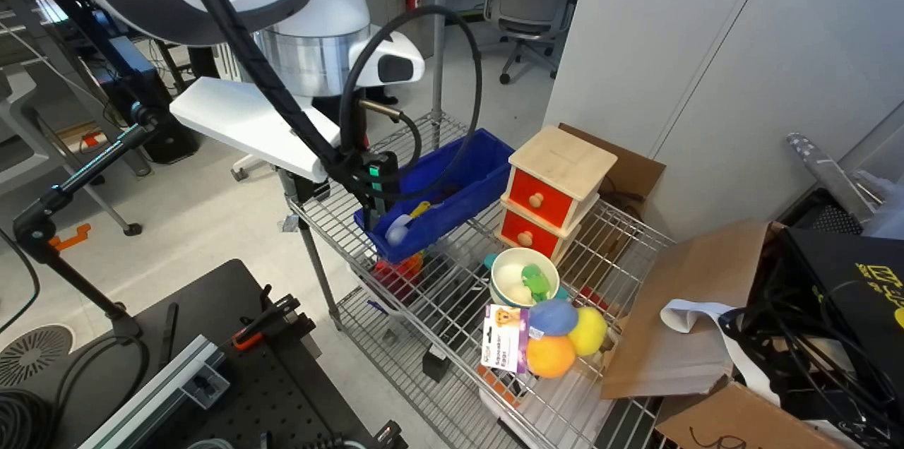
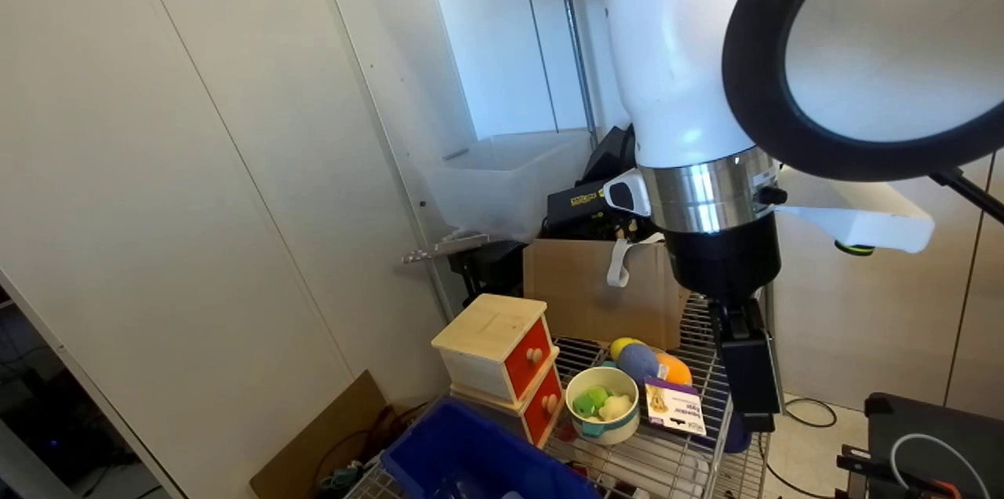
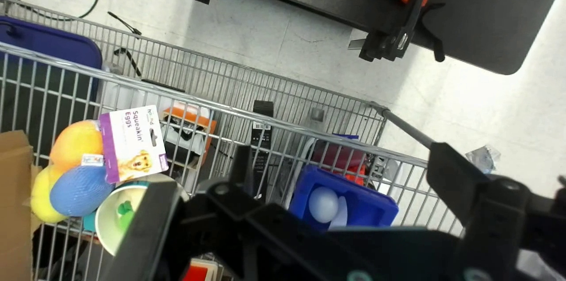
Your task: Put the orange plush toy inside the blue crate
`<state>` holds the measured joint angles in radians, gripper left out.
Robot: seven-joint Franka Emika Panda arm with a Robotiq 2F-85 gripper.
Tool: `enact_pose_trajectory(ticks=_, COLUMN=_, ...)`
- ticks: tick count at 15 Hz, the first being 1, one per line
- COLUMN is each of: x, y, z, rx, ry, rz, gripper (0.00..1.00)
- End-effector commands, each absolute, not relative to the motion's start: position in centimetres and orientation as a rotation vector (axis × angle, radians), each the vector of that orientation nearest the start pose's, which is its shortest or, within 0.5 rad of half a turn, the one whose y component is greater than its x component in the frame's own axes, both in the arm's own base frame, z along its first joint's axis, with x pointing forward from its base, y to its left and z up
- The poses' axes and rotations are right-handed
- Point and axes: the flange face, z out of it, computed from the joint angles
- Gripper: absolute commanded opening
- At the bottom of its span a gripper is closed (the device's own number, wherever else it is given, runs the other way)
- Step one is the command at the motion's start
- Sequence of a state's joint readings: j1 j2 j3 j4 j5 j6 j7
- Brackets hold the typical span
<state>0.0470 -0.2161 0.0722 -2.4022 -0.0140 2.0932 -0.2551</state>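
Note:
The orange plush toy (image 1: 551,356) is a rounded orange egg on the wire shelf, touching a blue and a yellow egg beside a printed card. It also shows in an exterior view (image 2: 674,368) and the wrist view (image 3: 75,146). The blue crate (image 1: 445,226) stands at the shelf's other end; it shows partly in an exterior view (image 2: 447,424) and the wrist view (image 3: 380,205). A white spoon-like item with a yellow handle lies in it. My gripper (image 1: 374,212) is open and empty, raised near the crate's end and apart from the toy. In the wrist view its fingers (image 3: 349,175) are spread wide.
A red-and-tan drawer box (image 1: 551,181) stands between the crate and a pale bowl (image 1: 522,276) holding green toys. The Squeakin' Eggs card (image 1: 503,338) lies by the toy. A cardboard box (image 1: 685,308) is past the eggs. A black table (image 1: 282,378) faces the shelf.

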Motion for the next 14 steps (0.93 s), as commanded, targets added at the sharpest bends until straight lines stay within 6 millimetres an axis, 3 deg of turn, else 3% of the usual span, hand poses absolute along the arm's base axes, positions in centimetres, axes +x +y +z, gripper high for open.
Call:
enact_pose_trajectory(ticks=1, x=44.0, y=5.0, z=39.2, rx=-3.077, ry=-0.511, rz=0.204, gripper=1.0)
enact_pose_trajectory(ticks=10, x=44.5, y=5.1, z=38.3, rx=-3.104, ry=-0.534, rz=0.188, gripper=1.0)
enact_pose_trajectory(ticks=14, x=46.4, y=4.8, z=38.0, rx=-3.148, ry=-0.445, rz=0.007, gripper=1.0)
